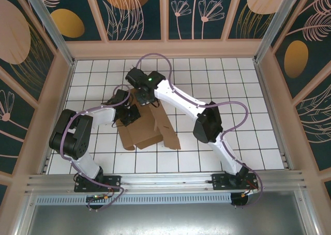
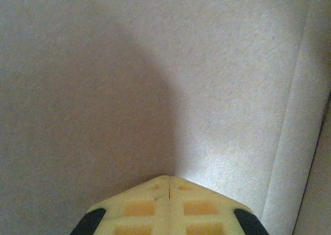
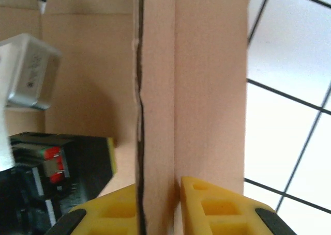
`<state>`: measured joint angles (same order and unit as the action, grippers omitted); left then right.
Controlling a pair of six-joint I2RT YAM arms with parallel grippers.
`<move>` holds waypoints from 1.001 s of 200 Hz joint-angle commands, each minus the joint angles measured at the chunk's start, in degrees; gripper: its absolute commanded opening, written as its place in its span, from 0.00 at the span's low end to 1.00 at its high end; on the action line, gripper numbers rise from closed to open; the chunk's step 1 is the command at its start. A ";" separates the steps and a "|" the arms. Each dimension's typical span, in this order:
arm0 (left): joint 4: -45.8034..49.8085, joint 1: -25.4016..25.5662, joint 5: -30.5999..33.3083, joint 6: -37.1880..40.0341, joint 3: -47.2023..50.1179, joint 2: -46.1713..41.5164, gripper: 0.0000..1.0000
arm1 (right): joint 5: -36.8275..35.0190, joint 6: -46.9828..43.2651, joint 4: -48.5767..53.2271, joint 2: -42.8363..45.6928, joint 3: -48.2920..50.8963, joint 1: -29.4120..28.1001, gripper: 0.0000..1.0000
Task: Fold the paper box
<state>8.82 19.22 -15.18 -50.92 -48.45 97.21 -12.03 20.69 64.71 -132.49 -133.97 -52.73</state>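
The paper box (image 1: 150, 129) is a brown cardboard sheet, partly folded, lying on the white tiled floor mid-table. My left gripper (image 1: 129, 115) rests on its left part. In the left wrist view its yellow fingers (image 2: 169, 177) are shut, tips together against a plain cardboard panel (image 2: 232, 90) with nothing between them. My right gripper (image 1: 144, 98) is at the box's far edge. In the right wrist view it (image 3: 159, 182) straddles an upright doubled cardboard wall (image 3: 158, 90), and a thin dark gap shows beside the left finger.
The tiled floor (image 1: 232, 90) spreads to the right and far side of the box. Pale frame walls (image 1: 269, 90) enclose it, with a metal rail (image 1: 165, 181) along the near edge. The left arm's black wrist (image 3: 57, 178) lies just left of the upright wall.
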 commanded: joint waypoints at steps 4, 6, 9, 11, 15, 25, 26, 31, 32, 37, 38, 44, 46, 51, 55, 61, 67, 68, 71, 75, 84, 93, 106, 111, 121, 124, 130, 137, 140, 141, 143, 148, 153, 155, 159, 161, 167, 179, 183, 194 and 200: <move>2.67 -0.76 1.34 0.38 -1.50 -0.03 0.00 | -7.02 -1.85 2.20 7.94 5.39 4.88 0.20; 2.71 -0.81 1.41 0.44 -1.55 -0.01 0.00 | -7.25 -1.95 2.14 8.16 5.56 5.03 0.20; 2.74 -0.80 1.38 0.39 -1.56 0.00 0.00 | -8.71 -2.37 1.96 8.85 6.50 5.52 0.20; 2.77 -0.86 1.40 0.42 -1.61 -0.07 0.00 | -9.72 -2.62 1.82 9.12 7.10 5.75 0.20; 2.86 -0.88 1.46 0.55 -1.69 -0.04 0.00 | -11.62 -3.20 1.62 9.59 8.21 6.12 0.20; 2.87 -0.90 1.56 0.76 -1.83 0.05 0.00 | -17.59 -5.06 1.48 10.18 10.22 6.49 0.20; 2.91 -0.88 1.56 0.75 -1.87 0.07 0.00 | -18.29 -5.27 1.48 10.20 10.40 6.50 0.20; 2.95 -0.89 1.63 1.02 -2.06 0.06 0.00 | -20.43 -6.19 1.47 10.11 11.05 6.54 0.20; 2.96 -0.87 1.68 1.05 -2.03 0.03 0.00 | -21.55 -6.67 1.47 10.02 11.33 6.51 0.19; 3.00 -0.88 1.80 1.16 -2.10 0.13 0.00 | -24.86 -7.74 1.51 9.62 11.97 6.47 0.19; 3.02 -0.87 1.76 1.21 -2.14 0.15 0.00 | -24.86 -7.74 1.51 9.62 11.97 6.47 0.19; 3.05 -0.90 1.99 1.33 -2.26 0.14 0.00 | -29.73 -8.78 1.77 8.72 12.66 6.18 0.18; 3.05 -0.95 1.99 1.34 -2.27 0.14 0.00 | -30.90 -9.14 1.81 8.47 12.85 6.16 0.17; 3.05 -0.86 2.07 1.56 -2.26 0.12 0.00 | -33.91 -10.38 1.51 7.80 13.55 5.87 0.16; 3.05 -0.92 2.08 1.58 -2.33 0.25 0.00 | -36.23 -11.47 0.71 7.48 14.51 5.61 0.16; 2.96 -0.91 1.94 1.60 -2.33 0.32 0.00 | -39.73 -12.95 -0.76 7.04 16.12 5.26 0.15; 2.81 -0.94 1.76 1.61 -2.35 0.38 0.00 | -43.82 -14.55 -2.16 6.46 17.84 4.63 0.15; 2.79 -0.94 1.75 1.61 -2.40 0.41 0.00 | -44.46 -14.81 -2.36 6.32 18.03 4.51 0.15; 2.78 -0.94 1.67 1.59 -2.36 0.45 0.00 | -46.40 -15.48 -2.95 5.84 18.86 4.30 0.15; 2.71 -0.94 1.52 1.69 -2.44 0.53 0.00 | -49.14 -16.20 -3.59 5.09 19.63 3.88 0.14; 2.69 -0.95 1.41 1.69 -2.57 0.66 0.00 | -54.45 -17.36 -4.80 3.59 21.01 3.20 0.14; 2.61 -0.88 1.17 1.76 -2.60 0.66 0.00 | -58.46 -18.43 -6.16 2.22 22.04 2.37 0.13; 2.28 -0.90 0.89 1.96 -2.64 0.54 0.00 | -63.82 -20.42 -8.91 1.00 23.67 1.23 0.13; 2.09 -0.94 0.85 1.92 -2.62 0.41 0.00 | -65.28 -21.47 -10.53 0.77 24.53 0.87 0.13; 1.79 -0.98 0.61 1.85 -2.61 0.35 0.00 | -66.40 -24.81 -15.01 0.60 26.19 0.25 0.13; 1.74 -0.92 0.53 1.84 -2.62 0.42 0.00 | -66.45 -25.92 -16.63 0.63 26.85 0.12 0.13; 1.65 -0.95 0.42 1.78 -2.62 0.38 0.00 | -66.45 -28.23 -19.91 0.93 28.35 -0.15 0.13; 1.60 -1.00 0.28 1.78 -2.58 0.50 0.00 | -66.37 -31.63 -24.30 1.41 30.56 -0.30 0.13; 1.56 -0.99 0.24 1.67 -2.55 0.52 0.00 | -66.29 -33.28 -26.43 1.66 31.70 -0.42 0.13; 1.55 -1.01 0.24 1.69 -2.58 0.57 0.00 | -66.20 -33.84 -27.33 1.77 32.04 -0.43 0.13; 1.55 -0.98 0.19 1.67 -2.52 0.60 0.00 | -66.19 -34.92 -28.73 1.96 32.88 -0.51 0.14; 1.47 -0.98 0.15 1.62 -2.38 0.53 0.00 | -66.11 -37.39 -31.80 2.36 34.53 -0.72 0.14; 1.46 -1.11 0.07 1.61 -2.23 0.47 0.00 | -65.85 -39.25 -34.60 2.89 35.97 -0.85 0.14; 1.40 -1.12 0.00 1.54 -2.26 0.45 0.00 | -65.73 -39.85 -35.38 3.10 36.57 -0.94 0.14; 1.38 -1.19 -0.02 1.57 -2.11 0.43 0.00 | -65.38 -40.90 -37.03 3.55 37.44 -0.97 0.14; 1.33 -1.20 -0.07 1.53 -2.05 0.33 0.00 | -65.22 -41.45 -37.86 3.88 37.81 -1.01 0.14; 1.23 -1.50 -0.18 1.38 -1.78 0.04 0.00 | -64.61 -43.11 -40.53 5.05 39.24 -0.99 0.15; 0.17 -2.20 -0.58 0.68 -1.00 -1.21 0.00 | -62.81 -45.32 -45.09 7.69 41.33 -0.80 0.16; -0.25 -2.57 -0.76 0.51 -0.69 -1.74 0.00 | -61.79 -45.22 -45.64 8.54 41.60 -0.75 0.16; -1.24 -3.29 -1.24 -0.05 -0.34 -2.99 0.00 | -55.65 -42.78 -44.96 12.40 41.62 -0.72 0.14; -1.35 -3.51 -1.46 -0.21 -0.42 -3.37 0.00 | -49.84 -41.46 -44.08 14.34 41.18 -0.43 0.13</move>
<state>9.63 17.34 -15.14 -50.09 -49.58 96.92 -72.99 -18.83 28.51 -129.05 -93.06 -53.36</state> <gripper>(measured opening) 0.051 0.150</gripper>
